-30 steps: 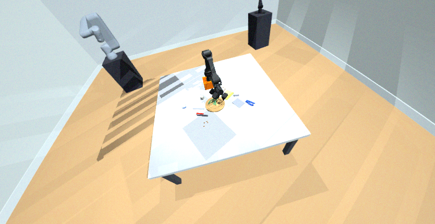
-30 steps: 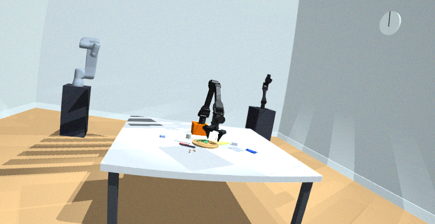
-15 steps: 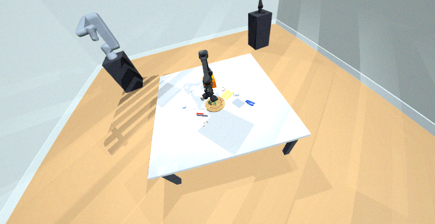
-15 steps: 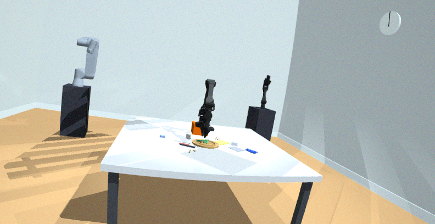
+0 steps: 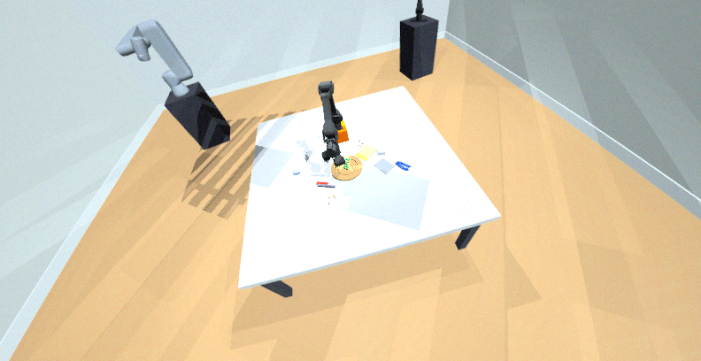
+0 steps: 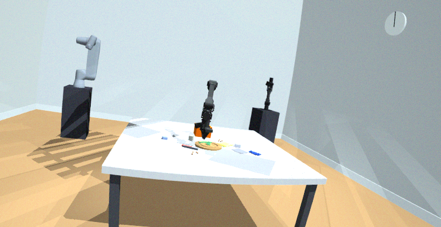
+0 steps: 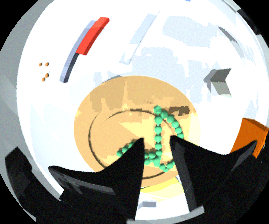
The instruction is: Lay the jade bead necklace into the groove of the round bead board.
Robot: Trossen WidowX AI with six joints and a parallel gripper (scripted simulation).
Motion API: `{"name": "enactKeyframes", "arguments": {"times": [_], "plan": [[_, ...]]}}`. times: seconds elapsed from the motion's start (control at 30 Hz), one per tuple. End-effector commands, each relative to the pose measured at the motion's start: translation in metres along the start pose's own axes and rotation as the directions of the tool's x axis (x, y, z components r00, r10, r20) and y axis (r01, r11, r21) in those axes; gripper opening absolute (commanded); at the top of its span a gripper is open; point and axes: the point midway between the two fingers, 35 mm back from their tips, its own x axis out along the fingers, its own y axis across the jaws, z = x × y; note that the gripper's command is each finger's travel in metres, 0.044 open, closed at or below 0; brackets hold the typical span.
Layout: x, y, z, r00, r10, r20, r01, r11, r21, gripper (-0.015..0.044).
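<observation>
The jade bead necklace [image 5: 346, 164] [image 6: 208, 143] [image 7: 171, 119] lies bunched on the round bead board [image 5: 346, 178] [image 6: 215, 148] [image 7: 97, 100]. In the wrist view a curved run of beads lies near the groove's right side, a straight run crosses inside the ring, and a folded run lies lower down, reaching left. The left part of the groove shows no beads. My gripper [image 5: 340, 163] [image 6: 204, 138] [image 7: 158, 140] is partly open and empty above the necklace, with the straight run showing between the fingertips. The fingers hide part of the board's near side.
A red and dark pen-like tool [image 5: 322, 182] [image 6: 186, 146] [image 7: 93, 36] lies beside the board. An orange block [image 5: 342, 135] [image 6: 200, 131] [image 7: 250, 134] stands by the arm's base. A yellow sheet [image 5: 366, 152] touches or nearly touches the board. A grey block [image 6: 190, 137] [image 7: 220, 80] and blue item [image 5: 403, 165] lie nearby.
</observation>
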Motion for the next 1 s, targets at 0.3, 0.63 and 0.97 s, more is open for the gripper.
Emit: {"name": "enactKeyframes", "arguments": {"times": [0.3,0.63,0.97], "plan": [[0.013,-0.002,0.0,1.0,-0.006,-0.001,0.006,1.0,0.003,0.012],[0.029,-0.005,-0.001,1.0,-0.016,-0.003,0.016,1.0,0.006,0.012],[0.031,-0.005,-0.001,1.0,-0.018,-0.004,0.018,1.0,0.007,0.012]]}}
